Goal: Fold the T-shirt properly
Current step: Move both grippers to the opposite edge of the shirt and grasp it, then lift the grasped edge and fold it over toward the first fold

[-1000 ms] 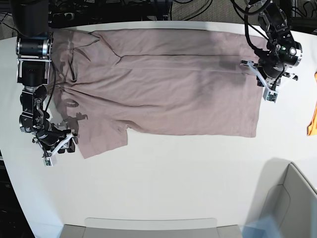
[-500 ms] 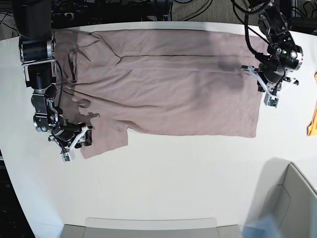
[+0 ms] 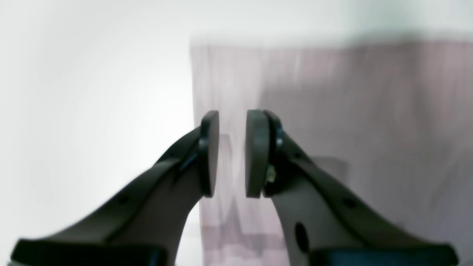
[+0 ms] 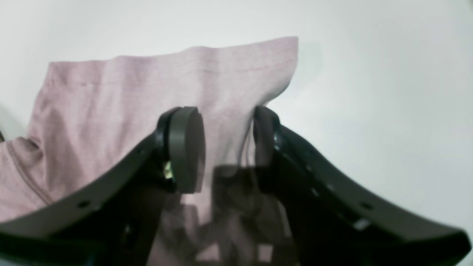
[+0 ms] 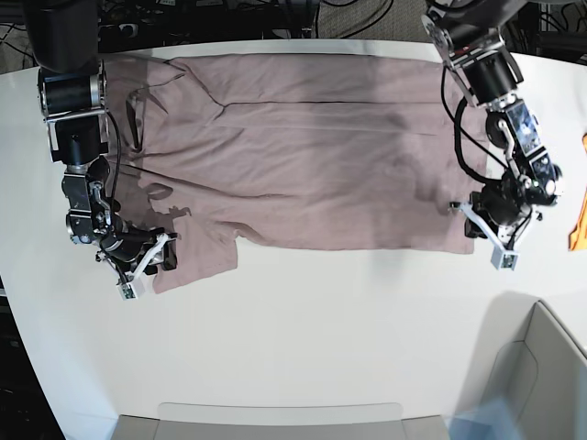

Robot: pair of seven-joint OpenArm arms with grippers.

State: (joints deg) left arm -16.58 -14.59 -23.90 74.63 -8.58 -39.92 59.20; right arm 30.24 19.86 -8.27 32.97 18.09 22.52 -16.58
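Closest thing in the base view is a grey plastic edge (image 5: 275,414) along the near side, plus a grey container (image 5: 552,371) at near right. Just past those is bare white surface (image 5: 303,330), then the T-shirt (image 5: 330,192), spread wide across the middle and running to the far side.

At its near left bit, the right arm's fingers (image 4: 186,151) are apart, one over the fabric and one right by its side edge. Nothing clamped that I can see. The left arm's fingers (image 3: 258,155) are over the near right corner area, also parted with a gap between them. That wrist view is blurry, so can't tell if they touch the cloth.

There's an orange cloth (image 5: 579,229) off at the right edge, well apart from the shirt. Farther back the shirt has long creases, with a bunched bit at far left.

Handling-wise, I'd expect light, floppy cotton: nothing fragile, not very slippery, but it'll sag and wrinkle if you pinch one layer. I'd grab both near corners right at the stitched edge, all layers, and lift evenly.
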